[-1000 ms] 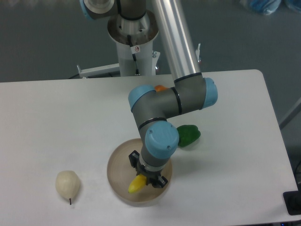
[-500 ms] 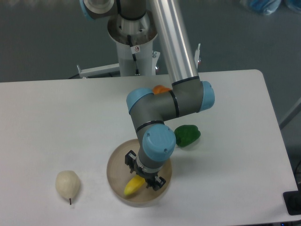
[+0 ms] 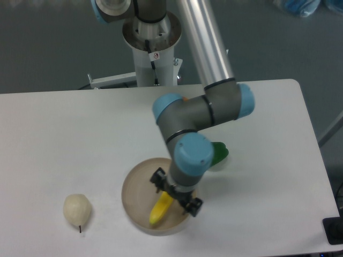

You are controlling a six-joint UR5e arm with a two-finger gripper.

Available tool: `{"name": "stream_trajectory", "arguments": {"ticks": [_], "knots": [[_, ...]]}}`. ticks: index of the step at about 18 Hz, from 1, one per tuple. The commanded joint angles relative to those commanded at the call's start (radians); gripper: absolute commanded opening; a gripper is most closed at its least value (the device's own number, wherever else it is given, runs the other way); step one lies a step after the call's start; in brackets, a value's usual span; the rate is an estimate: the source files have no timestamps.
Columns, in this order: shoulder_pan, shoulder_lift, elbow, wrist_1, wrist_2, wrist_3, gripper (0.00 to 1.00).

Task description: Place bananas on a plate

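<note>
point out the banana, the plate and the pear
banana (image 3: 160, 210): fixed camera, middle of its yellow body
plate (image 3: 134, 187): fixed camera, bare left inside
pear (image 3: 76, 210): fixed camera, centre of its body

Plate (image 3: 136, 187): matt beige-grey, smooth, no shine. Banana (image 3: 159, 210), lying in the plate: smooth bright yellow plastic look, faint sheen. Pear (image 3: 77, 210), left of the plate: pale cream, matt, dark stem. Green fruit (image 3: 218, 153), right of the plate: glossy, plastic-like. Table (image 3: 64, 144): smooth white, matt. Arm (image 3: 203, 43): brushed silver metal tube, grey joints with smooth blue plastic caps. Gripper (image 3: 177, 195): black, matt.
</note>
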Motion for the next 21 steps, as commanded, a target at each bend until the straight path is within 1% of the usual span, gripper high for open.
{"name": "stream_trajectory", "arguments": {"ticks": [1, 3, 5, 9, 11, 12, 13, 16, 21], "knots": [[0.021, 0.005, -0.005, -0.002, 0.014, 0.02, 1.0], [0.069, 0.015, -0.011, -0.017, 0.031, 0.115, 1.0], [0.117, 0.015, -0.009, -0.02, 0.034, 0.246, 1.0], [0.17, 0.015, -0.003, -0.015, 0.094, 0.353, 1.0], [0.215, 0.014, -0.006, -0.017, 0.127, 0.473, 1.0], [0.239, 0.014, -0.006, -0.015, 0.12, 0.509, 1.0], [0.255, 0.011, -0.003, -0.012, 0.115, 0.517, 1.0], [0.255, 0.0, 0.0, -0.008, 0.114, 0.517, 1.0], [0.255, -0.001, 0.0, -0.008, 0.112, 0.516, 1.0]]}}
